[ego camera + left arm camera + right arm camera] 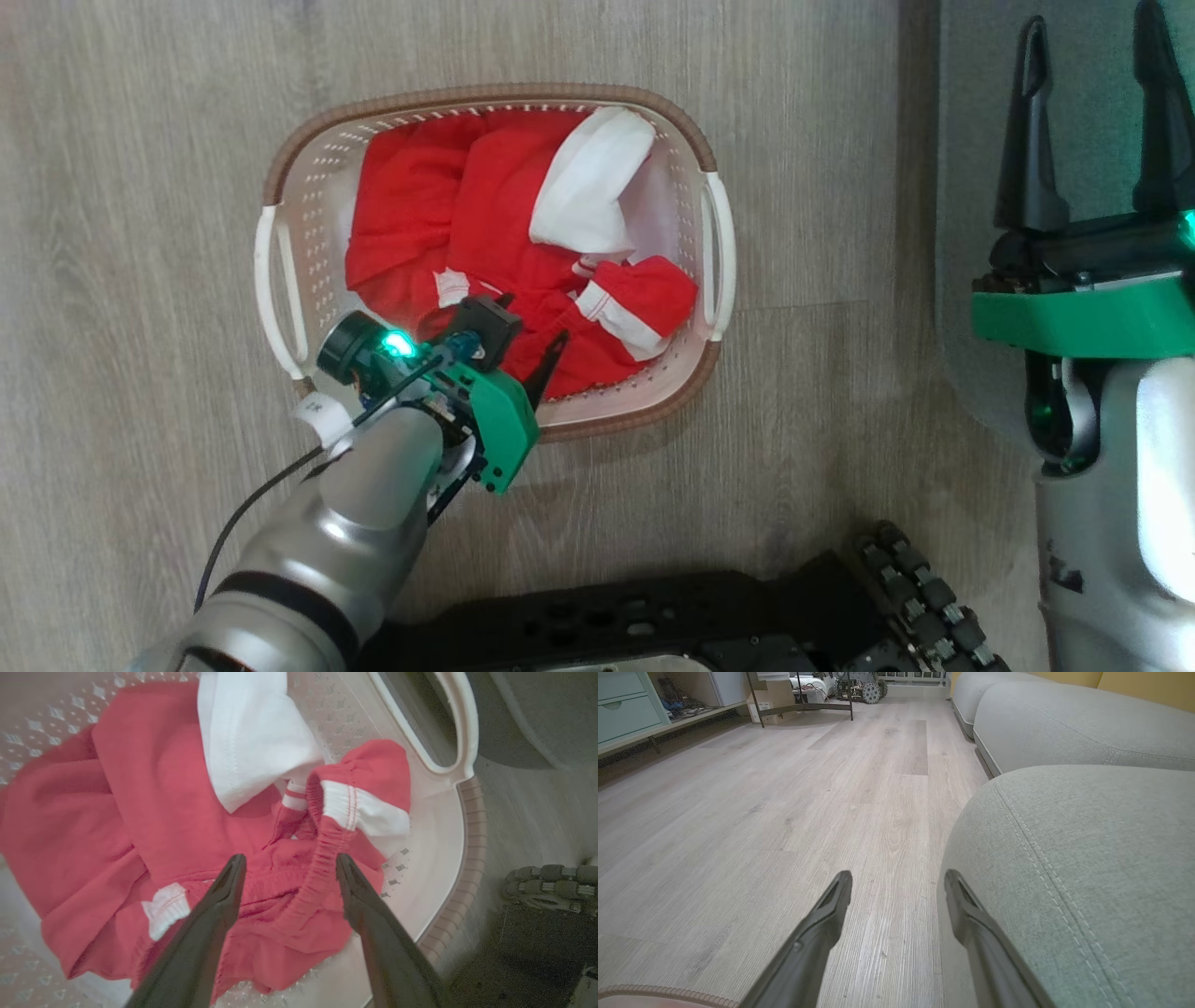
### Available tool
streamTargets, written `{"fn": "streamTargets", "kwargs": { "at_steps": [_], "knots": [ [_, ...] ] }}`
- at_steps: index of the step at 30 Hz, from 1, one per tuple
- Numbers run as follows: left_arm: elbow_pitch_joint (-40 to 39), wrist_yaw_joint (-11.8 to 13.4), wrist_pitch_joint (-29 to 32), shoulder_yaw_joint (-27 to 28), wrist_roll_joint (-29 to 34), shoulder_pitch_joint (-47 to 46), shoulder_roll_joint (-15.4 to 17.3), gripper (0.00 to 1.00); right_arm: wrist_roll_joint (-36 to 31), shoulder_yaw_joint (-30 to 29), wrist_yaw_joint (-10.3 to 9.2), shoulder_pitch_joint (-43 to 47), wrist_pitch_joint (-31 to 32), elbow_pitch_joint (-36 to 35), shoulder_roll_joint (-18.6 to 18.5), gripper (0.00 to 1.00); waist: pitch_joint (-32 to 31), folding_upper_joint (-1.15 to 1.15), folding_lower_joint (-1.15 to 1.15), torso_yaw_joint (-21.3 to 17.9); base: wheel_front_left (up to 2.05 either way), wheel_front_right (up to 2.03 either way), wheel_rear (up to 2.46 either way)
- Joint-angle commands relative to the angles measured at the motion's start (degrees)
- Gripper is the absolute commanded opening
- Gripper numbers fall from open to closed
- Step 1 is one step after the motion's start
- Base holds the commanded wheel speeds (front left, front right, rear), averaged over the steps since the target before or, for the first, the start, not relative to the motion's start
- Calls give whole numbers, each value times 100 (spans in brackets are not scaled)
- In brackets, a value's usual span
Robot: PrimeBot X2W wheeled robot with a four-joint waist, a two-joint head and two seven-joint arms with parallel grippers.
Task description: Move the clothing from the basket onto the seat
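The white perforated basket point(280, 280) with a brown woven rim stands on the floor, full of red clothing point(495, 233) with white trim. My left gripper point(532, 350) hangs open over the basket's near side, fingers pointing into the pile. In the left wrist view the left gripper point(287, 868) straddles a red elastic waistband point(317, 868), jaws wide, gripping nothing. The clothing point(154, 812) lies crumpled in the basket point(439, 858). My right gripper point(1092, 103) stands open at the right, over the edge of the grey-green seat point(1074, 93). In the right wrist view the right gripper point(896, 882) hovers beside the seat point(1087, 858).
Pale wood floor point(140, 140) surrounds the basket. My dark wheeled base point(653, 625) sits at the bottom. More sofa cushions point(1064, 723) extend beyond the seat. Cabinets point(626, 704) and a metal frame point(803, 700) line the far left of the room.
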Motion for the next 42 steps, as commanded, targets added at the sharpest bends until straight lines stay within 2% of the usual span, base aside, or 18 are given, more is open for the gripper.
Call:
{"fn": "streamTargets", "kwargs": {
  "at_steps": [1,9,16,17,18,19,20,26,32,42],
  "knots": [
    [-3,-40,-1,-90,-98,89,68,100,57,115,-1,85,-54,-198,-33,100,50,0,-1,-40,0,0,0],
    [180,-93,85,-633,-377,-111,68,100,160,183,-1,29,-54,-203,-33,100,213,0,-1,-170,0,0,0],
    [415,-99,72,-841,-517,-299,68,100,184,197,-1,3,-54,-242,-33,100,338,0,-1,-292,0,0,0],
    [446,-100,107,-891,-544,-315,68,64,182,191,-1,7,-54,-243,-33,100,345,0,-1,-306,0,0,0],
    [468,-101,134,-939,-573,-329,68,44,183,187,-1,10,-54,-240,-33,100,346,0,-1,-316,0,0,0],
    [480,-102,145,-981,-606,-342,68,8,185,183,-1,14,-54,-230,-33,100,340,0,-1,-322,0,0,0],
    [485,-103,145,-1021,-640,-349,68,0,185,181,-1,21,-54,-210,-33,100,312,0,-1,-323,0,0,0],
    [503,-105,-31,-1090,-919,-299,68,0,224,255,-1,38,-54,-32,-33,100,-58,0,-1,-274,0,0,0],
    [353,-105,-155,-945,-1107,-130,68,0,233,312,-1,123,-54,233,-33,100,-773,0,-1,-188,0,0,0],
    [-1188,36,-163,119,-1334,680,277,0,198,342,-1,688,-54,881,-33,100,-2443,0,-1,-2,0,0,0]
  ]
}}
